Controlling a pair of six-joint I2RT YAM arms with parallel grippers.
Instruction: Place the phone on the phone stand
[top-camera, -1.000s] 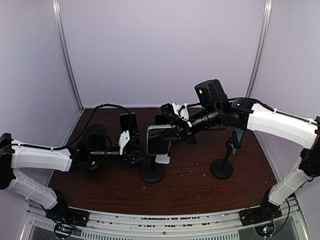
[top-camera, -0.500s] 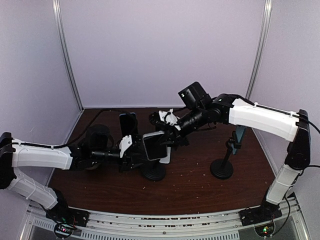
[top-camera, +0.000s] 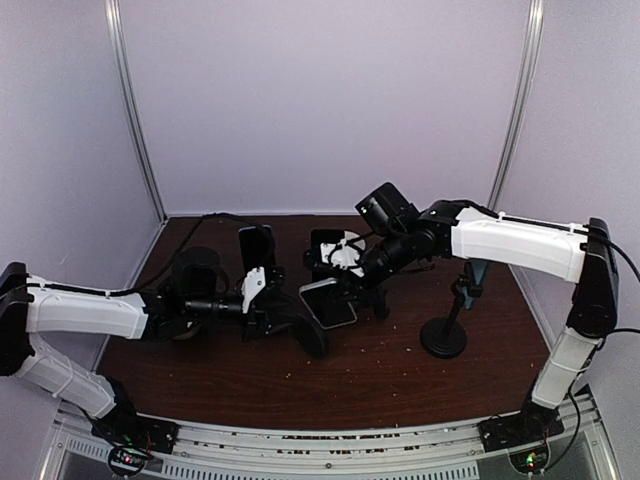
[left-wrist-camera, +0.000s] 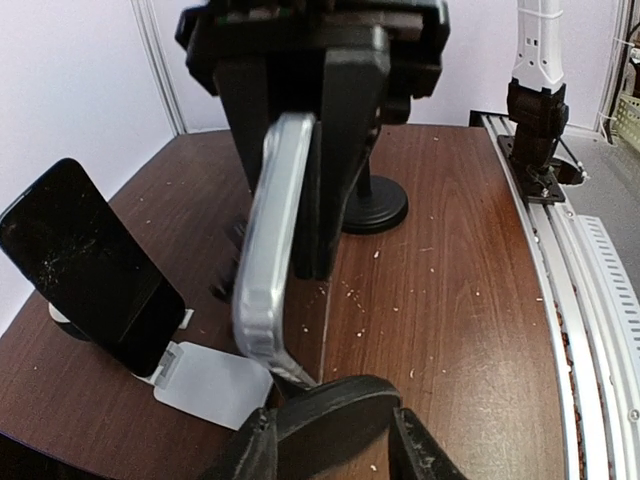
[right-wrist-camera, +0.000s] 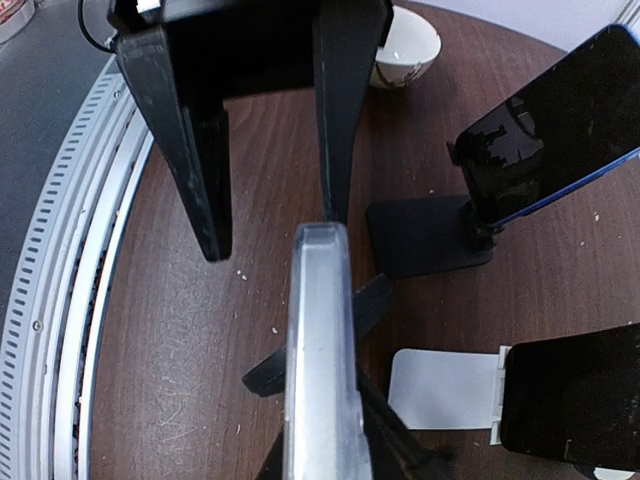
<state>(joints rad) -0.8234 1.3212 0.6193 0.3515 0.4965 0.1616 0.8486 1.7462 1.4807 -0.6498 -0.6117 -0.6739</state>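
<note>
Pale lilac walls (top-camera: 320, 100) are closing in the dark wooden surface (top-camera: 400, 390), and near its middle I am bringing the phone (top-camera: 330, 300) down. My right hand (top-camera: 338, 288) is clamping it across its thin edges. The phone is hanging tilted, just above the phone stand (top-camera: 308, 335), and is not sitting in any cradle that I can see. The stand itself is leaning, its round black base tipping off the wood.

My left hand (right-wrist-camera: 275, 235) is reaching in from the left edge, its fingers (right-wrist-camera: 195, 150) standing apart on either side of that base. Whether they are pressing it I cannot tell.

I am judging the job roughly half done. The phone is up and carried over. Seating it and letting go are remaining, and the stand is probably needing righting first.

Toward the right edge a second stand (top-camera: 443, 338) is standing. Toward the back edge a dark phone (left-wrist-camera: 90, 270) and a blue-edged phone (right-wrist-camera: 545, 140) are resting on their own props.

A second ago the phone stand was standing upright and the phone was sitting higher and level over it. Since then my right arm has been dropping and swinging leftward.
</note>
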